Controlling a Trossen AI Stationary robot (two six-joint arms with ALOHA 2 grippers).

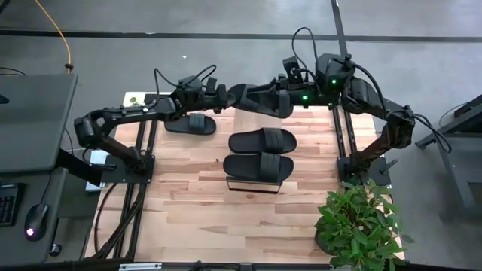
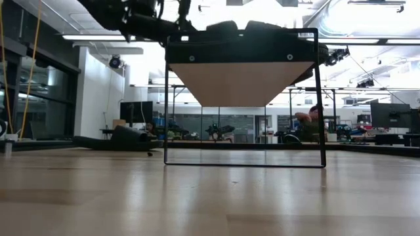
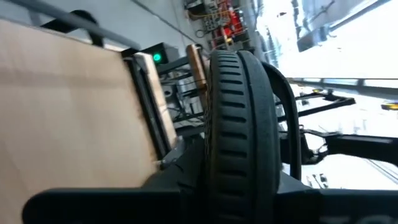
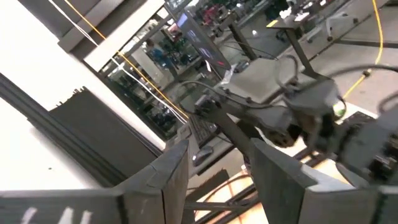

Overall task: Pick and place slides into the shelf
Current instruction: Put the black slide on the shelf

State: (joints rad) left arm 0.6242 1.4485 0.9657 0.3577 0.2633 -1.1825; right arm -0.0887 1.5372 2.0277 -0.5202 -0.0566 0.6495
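Observation:
A black slide (image 1: 260, 99) hangs over the table's far edge with my left gripper (image 1: 226, 98) shut on it; its ribbed surface (image 3: 239, 124) stands in the middle of the left wrist view. Two more slides (image 1: 262, 140) (image 1: 258, 166) lie side by side on the shelf (image 1: 252, 183), whose plank top and thin black frame (image 2: 243, 98) show in the low view. Another slide (image 1: 190, 123) lies flat on the table by the left arm. My right gripper (image 4: 219, 146) stands open, high over the held slide's right end, with nothing between its fingers. My left gripper holds the slide by its end toward the table's left (image 1: 238, 98), coming in about level from the left, along the slide's length. The slide is lifted clear of the table. The fingers themselves are hidden by the gripper body and the slide.
A potted plant (image 1: 358, 222) stands at the table's near right corner. A desk with a keyboard and mouse (image 1: 34, 222) lies beyond the left edge. Bare wood (image 1: 196, 203) stretches in front of the shelf.

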